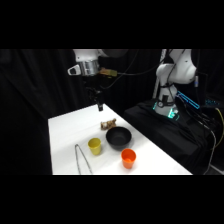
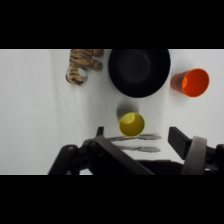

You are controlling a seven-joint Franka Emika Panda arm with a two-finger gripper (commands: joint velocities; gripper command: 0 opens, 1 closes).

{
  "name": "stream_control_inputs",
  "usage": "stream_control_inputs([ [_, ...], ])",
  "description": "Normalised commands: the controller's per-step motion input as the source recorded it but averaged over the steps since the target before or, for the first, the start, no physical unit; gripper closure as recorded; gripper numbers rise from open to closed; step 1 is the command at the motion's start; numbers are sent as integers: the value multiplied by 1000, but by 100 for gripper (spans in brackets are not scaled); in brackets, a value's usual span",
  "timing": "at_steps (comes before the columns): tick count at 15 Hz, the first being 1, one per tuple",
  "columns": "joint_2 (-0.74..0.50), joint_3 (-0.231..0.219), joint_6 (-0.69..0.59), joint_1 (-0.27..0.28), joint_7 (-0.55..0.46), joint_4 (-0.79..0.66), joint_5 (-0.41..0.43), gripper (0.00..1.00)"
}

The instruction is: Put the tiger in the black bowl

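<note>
My pincer [image 1: 100,106] hangs above the table's far edge, fully open; tiger [image 1: 108,123] lies below, touching the black bowl [image 1: 118,138].

- yellow cup [image 1: 95,146] upright on white table [image 1: 65,130], open end up; seen from above in wrist view [image 2: 131,124]
- orange cup [image 1: 128,158] near table's front edge, apart from yellow cup; standing upright
- metal tongs [image 1: 81,159] flat on table, just beside yellow cup; tips near it in wrist view [image 2: 135,142]
- black backdrop behind table
</note>
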Motion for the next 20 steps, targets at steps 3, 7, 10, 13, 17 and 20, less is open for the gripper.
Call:
stream_control_inputs([
  [3,-13,13,52,-24,20,-29,15,0],
  [7,-90,-34,164,-72,2,-138,34,0],
  [10,-183,-72,274,-102,-5,-274,19,0],
  [13,-193,-69,333,-96,0,-356,41,0],
  [17,-214,-45,403,-67,25,-433,76,0],
  [20,-176,-26,452,-43,46,-419,79,0],
])
